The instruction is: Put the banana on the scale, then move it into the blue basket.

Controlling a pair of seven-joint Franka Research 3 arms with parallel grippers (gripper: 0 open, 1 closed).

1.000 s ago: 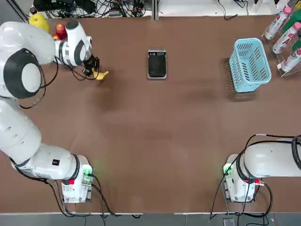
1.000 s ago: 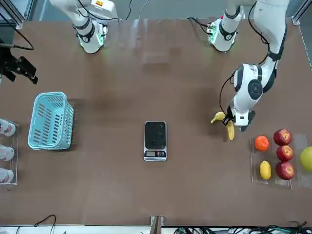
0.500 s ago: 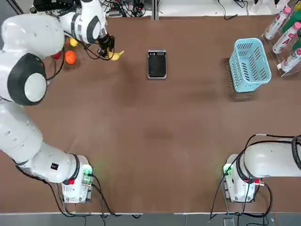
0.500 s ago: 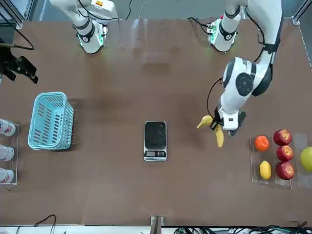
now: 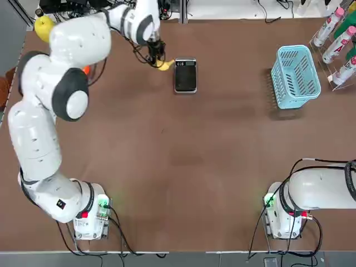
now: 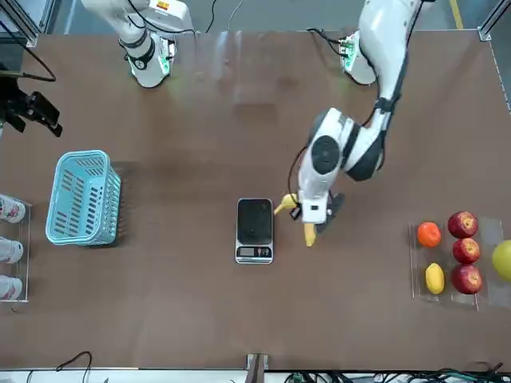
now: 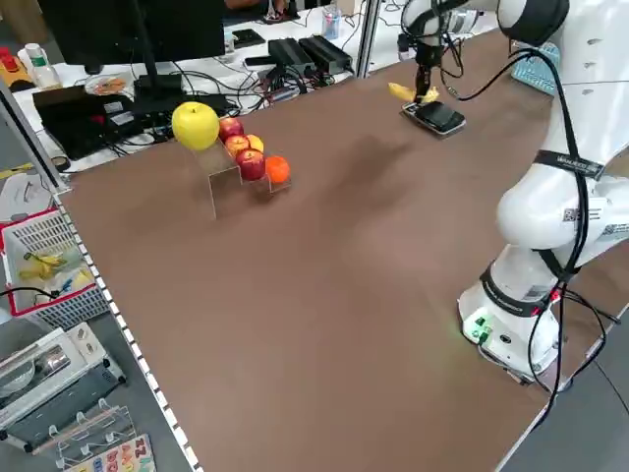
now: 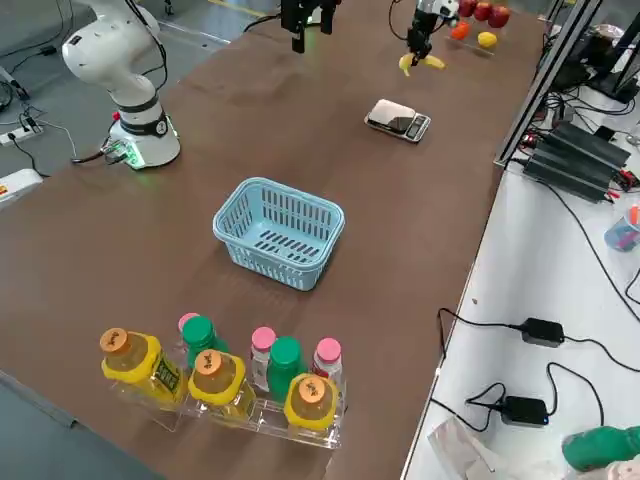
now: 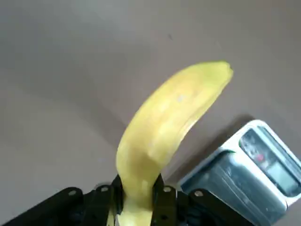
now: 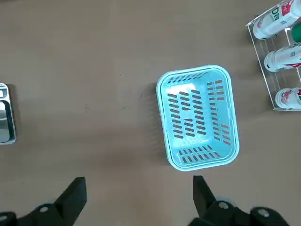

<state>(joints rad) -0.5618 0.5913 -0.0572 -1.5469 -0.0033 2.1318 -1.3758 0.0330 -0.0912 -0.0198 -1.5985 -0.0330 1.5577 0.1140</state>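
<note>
My left gripper point(image 5: 158, 58) is shut on the banana point(image 5: 165, 65), a small curved yellow fruit held above the table just beside the scale's point(image 5: 185, 75) left edge. The front view shows the banana point(image 6: 308, 233) hanging under the gripper point(image 6: 307, 215), right of the scale point(image 6: 255, 230). In the left wrist view the banana point(image 9: 164, 127) sticks out from between the fingers point(image 9: 158, 200), with a corner of the scale point(image 9: 244, 174) beyond it. The blue basket point(image 5: 296, 76) stands empty at the far right. My right gripper point(image 10: 138, 197) hovers open high above the basket point(image 10: 197, 117).
A clear rack with apples, an orange and a lemon point(image 6: 451, 255) stands at the far left of the table. Bottles in a rack point(image 8: 220, 385) line the right edge beyond the basket. Bare brown table point(image 5: 183, 161) stretches between the scale and the arm bases.
My left gripper has carried the banana rightward in the top view, from beside the fruit rack to the scale's left edge. The right gripper has not moved.
</note>
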